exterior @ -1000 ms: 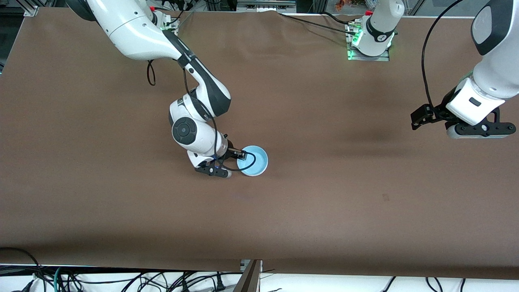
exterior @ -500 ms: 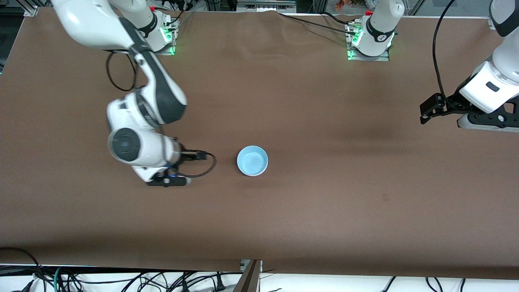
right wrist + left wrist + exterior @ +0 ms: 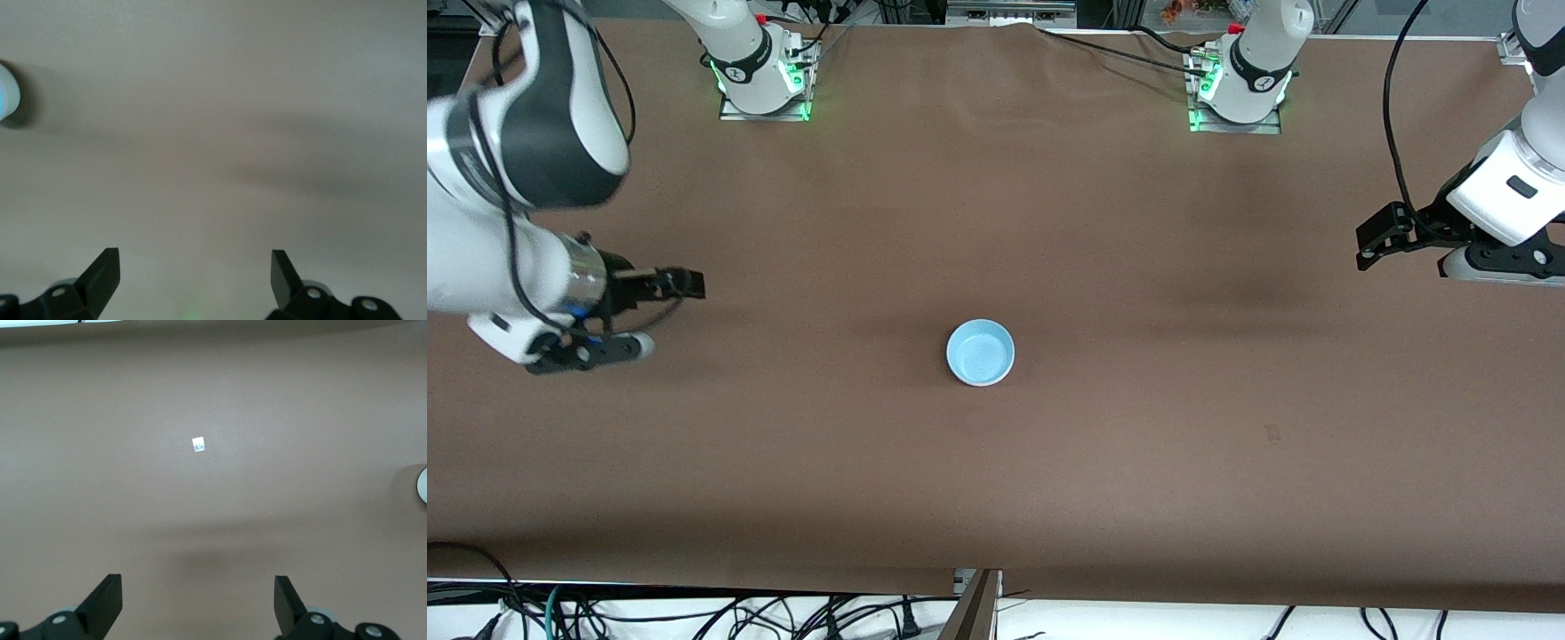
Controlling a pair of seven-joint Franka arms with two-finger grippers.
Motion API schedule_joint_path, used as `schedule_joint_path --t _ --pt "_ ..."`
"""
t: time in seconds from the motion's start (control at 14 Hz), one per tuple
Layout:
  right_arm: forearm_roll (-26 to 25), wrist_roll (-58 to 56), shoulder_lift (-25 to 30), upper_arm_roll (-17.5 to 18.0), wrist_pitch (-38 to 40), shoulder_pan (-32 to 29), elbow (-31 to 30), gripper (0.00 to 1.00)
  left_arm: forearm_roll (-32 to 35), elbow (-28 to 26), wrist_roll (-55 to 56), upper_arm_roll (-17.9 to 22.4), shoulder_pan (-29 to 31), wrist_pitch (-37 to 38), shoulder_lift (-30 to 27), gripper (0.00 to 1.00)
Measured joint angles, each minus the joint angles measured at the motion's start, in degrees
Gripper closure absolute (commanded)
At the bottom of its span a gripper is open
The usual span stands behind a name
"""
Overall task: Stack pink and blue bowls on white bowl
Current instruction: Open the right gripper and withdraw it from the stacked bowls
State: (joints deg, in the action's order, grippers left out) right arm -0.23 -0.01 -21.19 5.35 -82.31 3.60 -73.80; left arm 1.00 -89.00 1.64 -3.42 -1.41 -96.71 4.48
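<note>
Blue bowl (image 3: 980, 353) alone mid brown table (image 3: 1138, 462); left gripper (image 3: 198, 605) and right gripper (image 3: 195, 279) wide, holding nothing, over each end.

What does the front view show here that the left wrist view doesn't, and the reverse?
Front view only: the blue bowl seen whole at mid-table, both arm bases, the right end effector over the right arm's end of the table.

Left wrist view only: a small white square mark on the cloth, and the left end effector with fingers spread wide, nothing between them.

Shared: the brown table and the left end effector; a pale bowl edge, probably the same bowl, sits at the wrist picture's border.
</note>
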Motion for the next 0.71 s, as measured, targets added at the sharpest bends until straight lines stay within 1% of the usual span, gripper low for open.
schedule_joint_path --t 0.21,0.36,0.5,0.71 --pt "-0.1 0.0 7.3 -3.1 1.6 0.2 -1.6 0.0 0.0 0.0 0.0 0.0 0.0 0.1 0.0 0.0" --pt "-0.1 0.0 10.4 -4.1 1.6 -0.4 -2.4 0.0 0.0 0.0 0.0 -0.1 0.0 0.3 0.0 0.0" --pt "-0.8 0.0 11.5 -4.2 1.6 -0.9 -3.1 0.0 0.0 0.0 0.0 0.0 0.0 0.3 0.1 0.0" --pt "-1.2 0.0 11.4 -4.2 1.6 -1.0 -4.3 0.0 0.0 0.0 0.0 0.3 0.0 0.3 0.1 0.0"
